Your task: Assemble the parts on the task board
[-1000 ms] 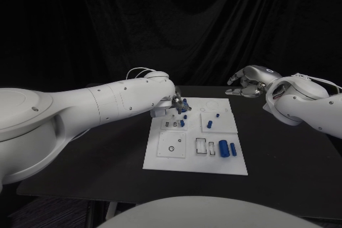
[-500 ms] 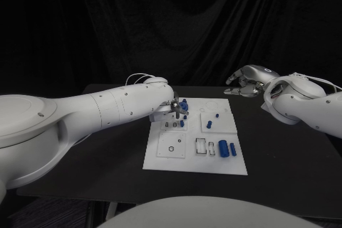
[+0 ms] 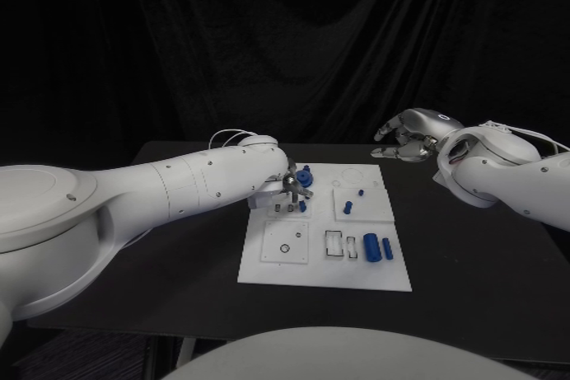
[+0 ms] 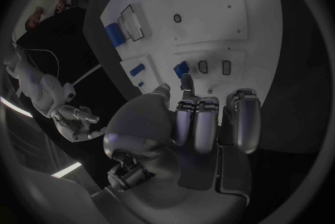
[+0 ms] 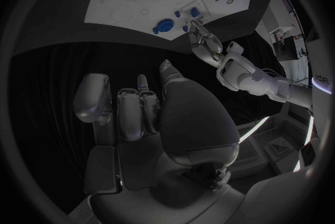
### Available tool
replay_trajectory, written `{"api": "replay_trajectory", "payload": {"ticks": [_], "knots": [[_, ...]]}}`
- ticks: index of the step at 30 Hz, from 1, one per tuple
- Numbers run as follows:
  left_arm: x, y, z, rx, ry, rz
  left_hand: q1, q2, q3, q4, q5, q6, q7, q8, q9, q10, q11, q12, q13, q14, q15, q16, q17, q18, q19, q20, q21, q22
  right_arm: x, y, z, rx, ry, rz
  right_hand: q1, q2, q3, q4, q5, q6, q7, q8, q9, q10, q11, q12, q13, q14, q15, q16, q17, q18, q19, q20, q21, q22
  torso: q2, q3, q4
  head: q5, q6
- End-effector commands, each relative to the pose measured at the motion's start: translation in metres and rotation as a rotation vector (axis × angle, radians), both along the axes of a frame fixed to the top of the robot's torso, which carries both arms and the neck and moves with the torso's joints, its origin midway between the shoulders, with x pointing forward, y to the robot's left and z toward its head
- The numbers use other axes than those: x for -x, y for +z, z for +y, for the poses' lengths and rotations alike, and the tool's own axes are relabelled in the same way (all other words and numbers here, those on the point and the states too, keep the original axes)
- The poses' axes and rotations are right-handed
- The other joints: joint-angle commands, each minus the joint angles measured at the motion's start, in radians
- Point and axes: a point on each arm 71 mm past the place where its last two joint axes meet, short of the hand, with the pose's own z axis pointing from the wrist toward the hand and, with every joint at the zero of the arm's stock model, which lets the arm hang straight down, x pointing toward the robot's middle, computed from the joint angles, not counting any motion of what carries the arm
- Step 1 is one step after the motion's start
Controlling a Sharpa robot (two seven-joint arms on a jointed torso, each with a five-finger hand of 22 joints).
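Table, black, carrying the white board at its middle. The left arm reaches across to the board's far left part; the left hand hovers low there, its fingers curled close side by side with the thumb opposite, and a small dark blue tip showing just past the fingertips; whether they pinch this piece or merely stand before it cannot be told. Just beyond those fingers a round blue part sits on the board, with a small blue peg just behind it. Nearer the robot than the fingers lie two blue cylinders, beside empty rectangular slots. The right hand is raised over the table's far right corner, well apart from the board, its fingers loosely curled and holding nothing. Likely hazards: if the left fingers do carry a piece, a tilt at the socket could jam it or let it slip; a sweep of the curled fingers could also knock the round part standing just beside them, since clearance there looks slight.
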Motion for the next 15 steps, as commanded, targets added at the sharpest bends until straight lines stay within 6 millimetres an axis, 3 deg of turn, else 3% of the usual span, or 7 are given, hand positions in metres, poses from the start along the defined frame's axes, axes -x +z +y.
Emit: {"api": "replay_trajectory", "payload": {"ticks": [1, 3, 11, 15], "knots": [[0.0004, -0.0001, -0.0036, 0.023, -0.010, -0.008, -0.003, 0.002, 0.005, -0.005, 0.007, -0.013, 0.002, -0.017, 0.003, 0.104, -0.006, 0.003, 0.263, 0.107, -0.005, 0.003, 0.263, -0.001, -0.005, -0.006, -0.008, -0.005, -0.0009, 0.0007, -0.0013, 0.003, -0.016, -0.002, 0.006, 0.003, -0.003, -0.003, 0.007, 0.006, 0.003, 0.000, -0.002, -0.010, 0.001, -0.006, 0.075, 0.038, -0.002, -0.007, 0.092, -0.014, -0.001, 0.002, -0.005, 0.149, 0.000, -0.0023, 0.0006, -0.002, 0.000], [0.0006, -0.0007, -0.0042, 0.024, -0.012, -0.006, -0.004, 0.001, 0.008, -0.007, 0.008, -0.017, 0.005, -0.035, 0.005, 0.104, -0.003, 0.003, 0.263, 0.107, -0.003, 0.003, 0.263, -0.001, -0.006, -0.005, -0.010, -0.006, -0.0010, 0.0006, -0.0011, 0.004, -0.016, -0.001, 0.006, 0.003, -0.003, -0.002, 0.007, 0.006, 0.003, 0.000, -0.002, -0.012, 0.001, -0.008, 0.074, 0.037, -0.002, -0.008, 0.092, -0.013, -0.002, 0.002, -0.007, 0.149, 0.000, -0.0026, 0.0006, -0.001, 0.000], [0.0006, -0.0037, -0.0046, 0.024, -0.013, -0.001, -0.003, 0.001, 0.010, -0.009, 0.009, -0.017, 0.006, -0.041, 0.006, 0.104, -0.002, 0.003, 0.263, 0.107, -0.002, 0.003, 0.263, -0.001, -0.007, -0.004, -0.011, -0.007, -0.0012, 0.0001, 0.0001, 0.007, -0.012, 0.004, 0.006, 0.003, -0.003, -0.002, 0.007, 0.006, 0.003, 0.000, -0.002, -0.012, 0.001, -0.008, 0.074, 0.037, -0.002, -0.008, 0.092, -0.013, -0.002, 0.002, -0.007, 0.149, -0.002, -0.0010, 0.0029, -0.007, 0.000], [0.0007, -0.0049, -0.0046, 0.020, -0.015, 0.006, -0.002, 0.002, 0.019, -0.015, 0.014, -0.019, 0.012, -0.078, 0.008, 0.104, 0.003, 0.003, 0.263, 0.107, 0.003, 0.003, 0.263, 0.001, -0.014, 0.000, -0.018, -0.015, -0.0017, -0.0003, 0.0006, 0.010, -0.011, 0.009, 0.005, 0.003, -0.004, -0.002, 0.006, 0.006, 0.004, -0.001, -0.003, -0.013, 0.002, -0.011, 0.072, 0.037, -0.002, -0.010, 0.090, -0.013, -0.002, 0.003, -0.008, 0.148, -0.003, -0.0010, 0.0028, -0.008, 0.000]]}}
